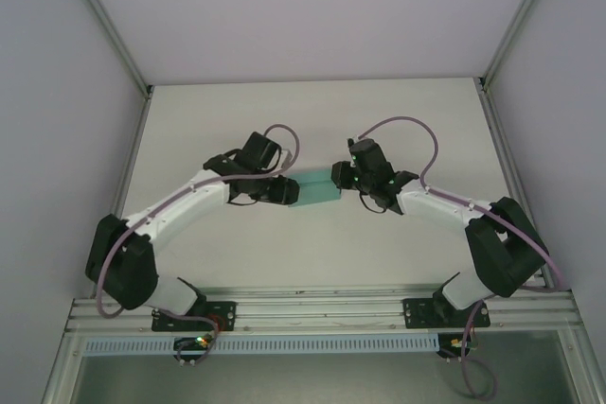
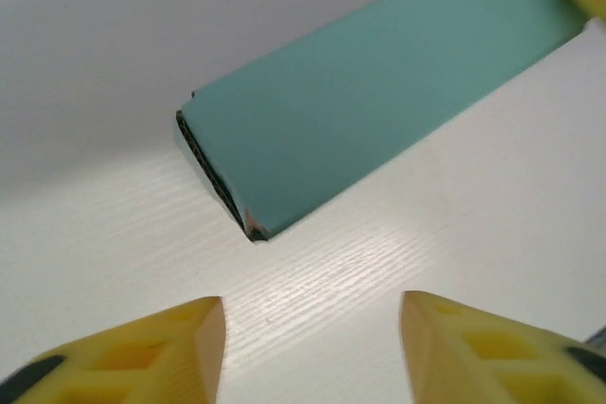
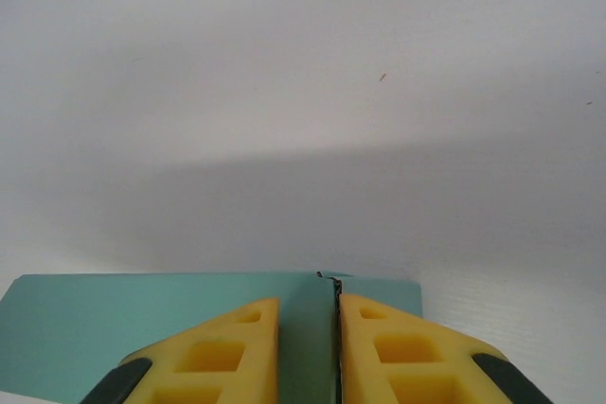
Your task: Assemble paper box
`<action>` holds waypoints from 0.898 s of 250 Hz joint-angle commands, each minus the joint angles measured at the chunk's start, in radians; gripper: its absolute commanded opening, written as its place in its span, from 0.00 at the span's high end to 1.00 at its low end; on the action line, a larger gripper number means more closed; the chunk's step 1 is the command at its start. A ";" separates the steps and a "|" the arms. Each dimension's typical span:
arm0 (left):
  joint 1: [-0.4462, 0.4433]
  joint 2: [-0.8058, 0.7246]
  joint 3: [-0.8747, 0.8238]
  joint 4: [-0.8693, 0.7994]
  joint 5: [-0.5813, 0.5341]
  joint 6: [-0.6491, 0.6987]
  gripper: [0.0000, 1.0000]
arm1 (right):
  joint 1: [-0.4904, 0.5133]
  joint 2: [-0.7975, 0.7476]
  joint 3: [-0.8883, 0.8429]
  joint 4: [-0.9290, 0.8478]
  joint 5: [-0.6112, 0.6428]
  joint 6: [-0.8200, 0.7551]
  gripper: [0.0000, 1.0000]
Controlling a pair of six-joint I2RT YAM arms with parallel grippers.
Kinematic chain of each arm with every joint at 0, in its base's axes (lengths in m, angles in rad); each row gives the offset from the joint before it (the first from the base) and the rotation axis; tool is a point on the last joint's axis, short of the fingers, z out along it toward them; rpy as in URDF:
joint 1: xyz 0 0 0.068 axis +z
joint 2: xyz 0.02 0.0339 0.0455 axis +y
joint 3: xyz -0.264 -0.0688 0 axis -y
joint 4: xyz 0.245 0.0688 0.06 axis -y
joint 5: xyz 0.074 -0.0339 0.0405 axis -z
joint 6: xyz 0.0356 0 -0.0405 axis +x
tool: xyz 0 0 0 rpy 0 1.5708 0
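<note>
Lying mid worktop: your paper box, raised into shape, one end open; assembly mostly done. Your left tool: apart, clear of it. Your right tool: nearly together at its end, grip uncertain.

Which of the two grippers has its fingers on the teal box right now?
The right gripper: its fingers sit narrowed on the end of the paper box. The left gripper has its fingers apart, short of the box, bare table between.
</note>
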 commanded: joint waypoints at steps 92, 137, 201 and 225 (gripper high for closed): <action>0.157 0.021 -0.101 0.255 0.126 -0.119 0.37 | 0.007 0.061 -0.052 -0.137 -0.042 0.014 0.78; 0.174 0.046 -0.252 0.461 0.229 -0.140 0.46 | 0.005 0.071 -0.054 -0.145 -0.030 0.011 0.78; 0.184 0.080 -0.448 0.652 0.255 -0.178 0.71 | -0.025 0.102 -0.124 -0.038 -0.131 -0.003 0.82; 0.187 0.094 -0.478 0.686 0.256 -0.178 0.74 | -0.032 0.109 -0.157 -0.002 -0.154 0.012 0.91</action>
